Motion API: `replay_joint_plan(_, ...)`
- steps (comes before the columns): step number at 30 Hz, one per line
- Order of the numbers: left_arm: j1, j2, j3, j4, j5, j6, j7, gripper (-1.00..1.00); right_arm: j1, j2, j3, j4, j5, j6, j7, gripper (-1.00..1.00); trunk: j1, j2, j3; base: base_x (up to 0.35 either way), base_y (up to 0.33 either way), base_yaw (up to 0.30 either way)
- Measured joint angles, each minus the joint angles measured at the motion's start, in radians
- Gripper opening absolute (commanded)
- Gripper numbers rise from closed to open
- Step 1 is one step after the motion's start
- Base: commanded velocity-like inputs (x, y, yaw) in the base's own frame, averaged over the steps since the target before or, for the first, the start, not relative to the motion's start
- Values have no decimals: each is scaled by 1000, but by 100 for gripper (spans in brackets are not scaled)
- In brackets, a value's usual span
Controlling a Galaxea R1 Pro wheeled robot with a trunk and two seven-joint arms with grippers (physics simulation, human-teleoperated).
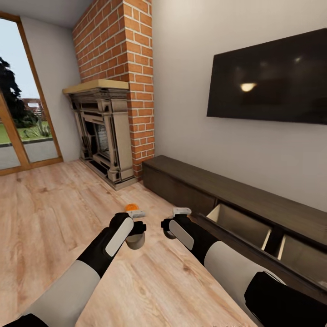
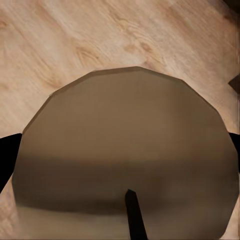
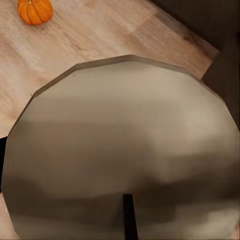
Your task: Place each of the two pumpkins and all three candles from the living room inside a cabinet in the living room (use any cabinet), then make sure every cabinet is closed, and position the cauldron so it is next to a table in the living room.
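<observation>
Two candles are held, one in each gripper, low in the head view above the wood floor (image 1: 54, 213). The left gripper (image 1: 136, 222) is closed on a candle (image 1: 135, 240) at about 6 o'clock; in the left wrist view its faceted beige end (image 2: 125, 150) is seen close up with a dark wick. The right gripper (image 1: 175, 220) is seen just right of it, and the right candle (image 3: 125, 150) is seen large in the right wrist view, likewise faceted and wicked; in the head view that candle is mostly hidden behind the wrist. A pumpkin (image 1: 131, 207) is seen on the floor just beyond the left gripper, partly hidden by it; in the right wrist view it (image 3: 34, 11) lies well apart from the candle. At 3 to 4 o'clock the cabinet (image 1: 190, 181) runs along the wall, with two drawers (image 1: 236, 222) pulled open and beige insides showing. Farther, at 11 o'clock, a fireplace (image 1: 102, 131) is set against a brick chimney (image 1: 122, 54). A dark TV (image 1: 272, 77) is mounted on the wall at 2 o'clock. A glass door (image 1: 22, 113) is seen at 10 o'clock.
</observation>
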Motion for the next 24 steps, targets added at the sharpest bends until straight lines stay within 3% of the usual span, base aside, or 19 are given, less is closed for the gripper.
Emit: replay_joint_plan(24, 0, 0, -1, 0, -2, -1, -1, -100, 0, 0, 0, 0, 2, -1, -1, -100, 0, 0, 19, 0, -3, -218)
